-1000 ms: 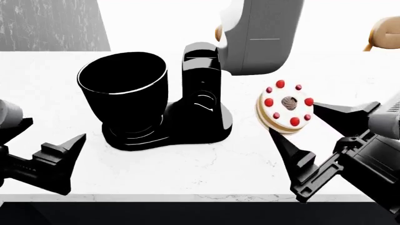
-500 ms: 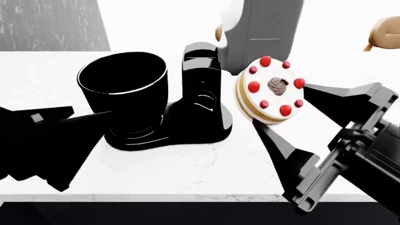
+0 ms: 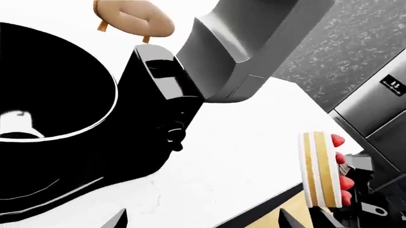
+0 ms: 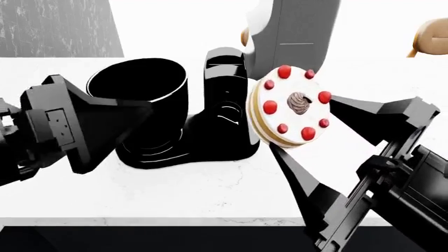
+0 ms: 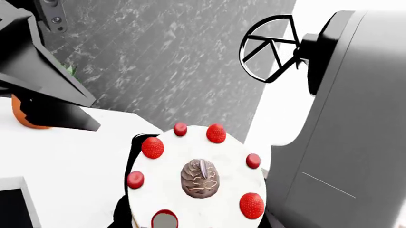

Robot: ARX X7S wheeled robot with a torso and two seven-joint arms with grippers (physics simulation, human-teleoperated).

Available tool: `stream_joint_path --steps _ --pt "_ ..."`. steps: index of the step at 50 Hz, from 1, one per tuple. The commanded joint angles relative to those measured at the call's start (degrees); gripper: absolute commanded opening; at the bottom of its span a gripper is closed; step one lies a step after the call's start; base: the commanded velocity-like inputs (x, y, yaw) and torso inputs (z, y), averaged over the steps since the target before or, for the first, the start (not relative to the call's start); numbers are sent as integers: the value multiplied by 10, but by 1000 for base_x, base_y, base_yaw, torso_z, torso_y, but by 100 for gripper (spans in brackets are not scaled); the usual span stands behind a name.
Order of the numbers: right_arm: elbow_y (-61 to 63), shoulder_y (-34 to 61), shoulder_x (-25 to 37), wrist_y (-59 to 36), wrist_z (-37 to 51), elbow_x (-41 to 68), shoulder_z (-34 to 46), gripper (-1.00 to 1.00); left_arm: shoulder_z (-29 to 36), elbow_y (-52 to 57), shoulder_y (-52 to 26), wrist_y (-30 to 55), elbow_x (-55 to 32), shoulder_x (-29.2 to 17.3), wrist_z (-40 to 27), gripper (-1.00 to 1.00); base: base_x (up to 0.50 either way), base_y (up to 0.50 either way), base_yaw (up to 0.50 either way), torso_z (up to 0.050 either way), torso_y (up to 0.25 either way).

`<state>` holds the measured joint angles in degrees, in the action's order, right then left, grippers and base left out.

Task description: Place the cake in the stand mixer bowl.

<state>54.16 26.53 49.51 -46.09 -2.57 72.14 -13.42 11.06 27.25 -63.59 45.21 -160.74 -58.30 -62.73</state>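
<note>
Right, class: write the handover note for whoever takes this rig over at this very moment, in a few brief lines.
Right hand: shut on the cake, which is lifted off the counter and tipped on edge, icing toward the head camera.
Left hand: holds nothing; whether it is open I cannot tell. It hovers in front of the stand mixer bowl.
The bowl sits on the mixer base, with nothing visible inside.
Done: cake picked up and raised.
Left: carry it over the bowl's rim, lower it and let go.
</note>
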Motion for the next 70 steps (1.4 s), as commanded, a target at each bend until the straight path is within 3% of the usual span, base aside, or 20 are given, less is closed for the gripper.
stream_joint_path --steps 1,20,38,70 --pt "18 -26 -37 33 -47 -153 32 -100 41 -16 -10 -27 -6 20 -15 100 0 0 0 0 0" --pt "11 -9 -35 31 -48 -168 69 -100 72 -14 -46 -12 -2 49 -18 100 0 0 0 0 1" --pt "-15 -2 -57 43 -63 -217 122 -100 71 -33 -58 0 16 102 29 100 0 0 0 0 0" --pt "-11 4 -61 52 -65 -220 148 -100 107 -90 -81 37 57 172 77 100 0 0 0 0 0"
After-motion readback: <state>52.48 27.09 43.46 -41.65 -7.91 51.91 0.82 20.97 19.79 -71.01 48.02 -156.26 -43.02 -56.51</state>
